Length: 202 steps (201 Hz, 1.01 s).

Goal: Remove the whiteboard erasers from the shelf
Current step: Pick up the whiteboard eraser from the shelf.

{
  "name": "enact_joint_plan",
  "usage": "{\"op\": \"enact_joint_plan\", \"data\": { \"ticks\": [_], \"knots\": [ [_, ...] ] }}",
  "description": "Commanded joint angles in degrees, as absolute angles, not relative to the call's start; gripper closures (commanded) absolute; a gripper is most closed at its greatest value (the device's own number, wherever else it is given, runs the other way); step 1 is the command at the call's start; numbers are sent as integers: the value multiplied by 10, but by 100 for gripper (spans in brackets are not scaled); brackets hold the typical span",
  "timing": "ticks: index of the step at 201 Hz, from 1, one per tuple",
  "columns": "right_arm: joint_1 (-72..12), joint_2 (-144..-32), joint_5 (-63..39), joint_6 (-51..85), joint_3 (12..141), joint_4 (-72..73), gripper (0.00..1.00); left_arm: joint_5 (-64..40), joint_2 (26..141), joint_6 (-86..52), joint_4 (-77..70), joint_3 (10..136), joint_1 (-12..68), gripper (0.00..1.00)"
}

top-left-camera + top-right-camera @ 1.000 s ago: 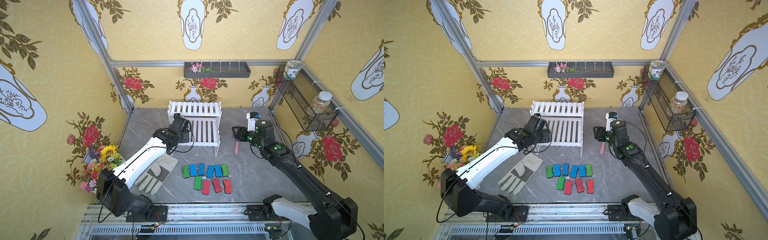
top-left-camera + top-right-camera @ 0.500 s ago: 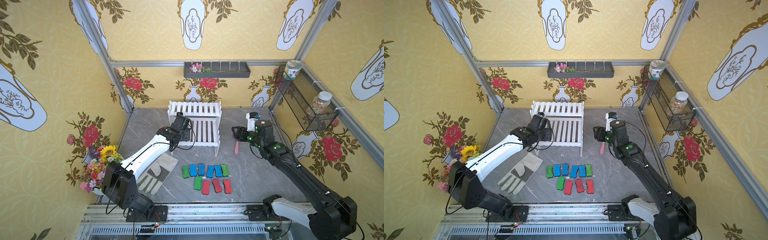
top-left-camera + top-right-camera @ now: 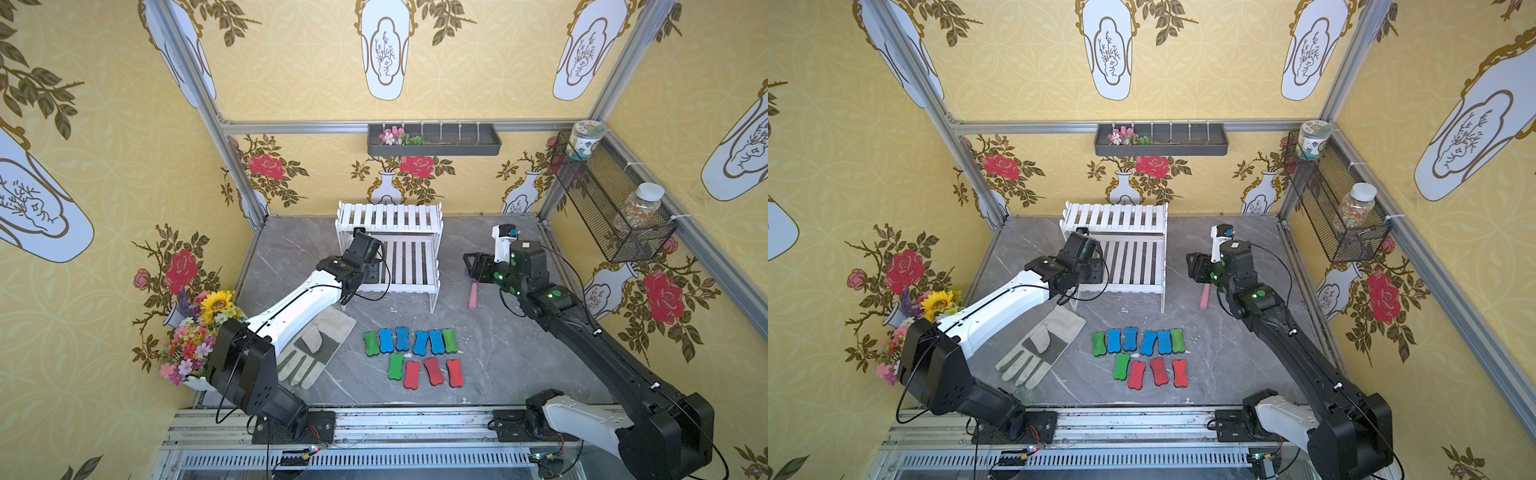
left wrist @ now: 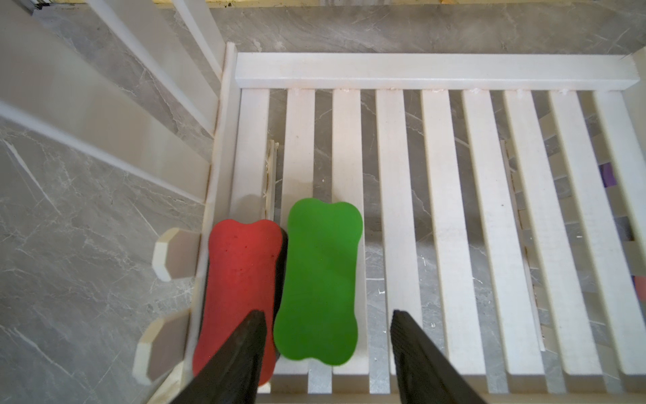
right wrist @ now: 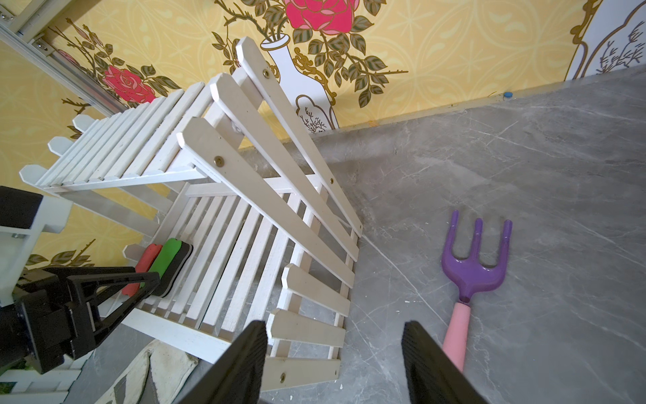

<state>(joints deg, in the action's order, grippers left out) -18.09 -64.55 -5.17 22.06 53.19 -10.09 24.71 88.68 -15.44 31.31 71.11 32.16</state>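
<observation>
- Left gripper [image 4: 327, 325] is seen open over the lower tier of the shelf [image 4: 433, 75]; nothing is gripped.
- Green eraser [image 4: 320, 276] is straddled by its jaws, with a gap left on each side.
- Red eraser [image 4: 241, 276] is set just beside the green one at the tier's left end, partly covered by one finger.
- Ten more erasers [image 3: 420, 343] are laid in two rows on the table [image 3: 519, 353], in front of the shelf.
- Right gripper [image 5: 334, 335] is seen open and empty by the shelf's right end; fork [image 5: 472, 266] is lying nearby.
</observation>
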Motion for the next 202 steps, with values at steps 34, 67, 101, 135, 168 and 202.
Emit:
{"op": "enact_joint_plan", "data": {
  "ticks": [34, 67, 101, 135, 168, 202],
  "knots": [
    [-181, -640, -48, 216, 533, -76, 34, 250, 900, -152, 304, 709, 321, 41],
    [-181, -641, -47, 216, 531, -76, 34, 247, 904, -155, 309, 710, 321, 43],
    [-182, -640, -45, 216, 531, -75, 34, 236, 908, -163, 314, 711, 321, 44],
    [-181, -640, -44, 215, 529, -75, 34, 224, 897, -165, 307, 710, 321, 44],
    [-182, -638, -42, 215, 528, -75, 34, 255, 913, -164, 326, 724, 321, 45],
    [-181, -638, -42, 214, 528, -75, 34, 269, 927, -166, 342, 730, 321, 45]
  ]
}}
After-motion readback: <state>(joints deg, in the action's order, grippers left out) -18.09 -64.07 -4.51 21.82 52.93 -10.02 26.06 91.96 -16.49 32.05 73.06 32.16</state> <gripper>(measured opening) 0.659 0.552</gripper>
